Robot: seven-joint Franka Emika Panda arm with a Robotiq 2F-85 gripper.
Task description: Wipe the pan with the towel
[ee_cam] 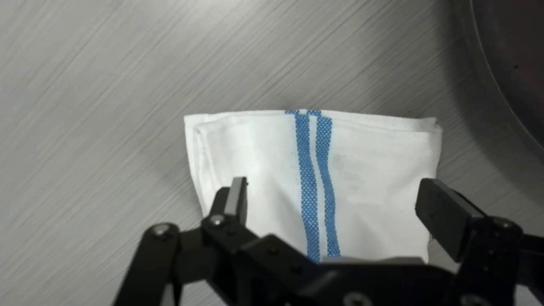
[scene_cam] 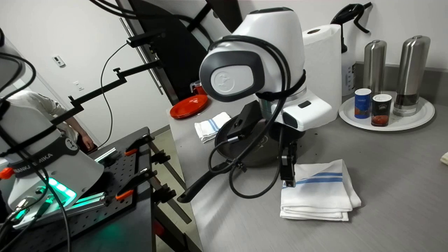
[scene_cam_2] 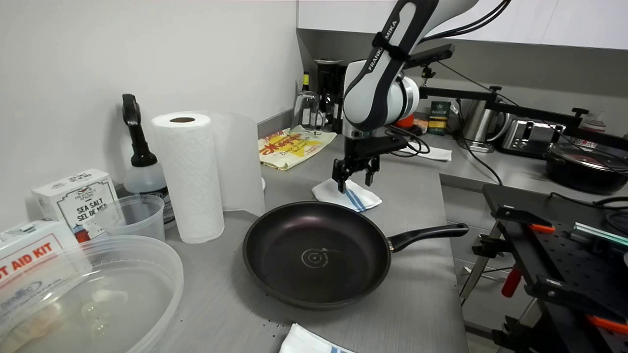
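Note:
The towel, a folded white cloth with blue stripes, lies flat on the counter beside the pan in both exterior views [scene_cam: 318, 203] [scene_cam_2: 326, 192] and fills the middle of the wrist view [ee_cam: 374, 161]. My gripper [ee_cam: 331, 182] is open and empty, pointing down over this towel, its fingers spread across the stripes. It also shows above the towel in both exterior views [scene_cam: 289, 178] [scene_cam_2: 355, 179]. The black pan [scene_cam_2: 319, 250] sits with its handle toward the counter edge. My arm partly hides the pan in an exterior view [scene_cam: 262, 154]. Its rim shows at the wrist view's upper right [ee_cam: 514, 46].
A second striped cloth [scene_cam: 213, 126] lies beyond the pan and shows at an exterior view's bottom edge [scene_cam_2: 314, 341]. A paper-towel roll [scene_cam_2: 189, 181], a clear plastic tub [scene_cam_2: 174, 279] and a spray bottle [scene_cam_2: 144, 179] stand by the wall. A white plate [scene_cam: 425, 110] holds grinders and shakers.

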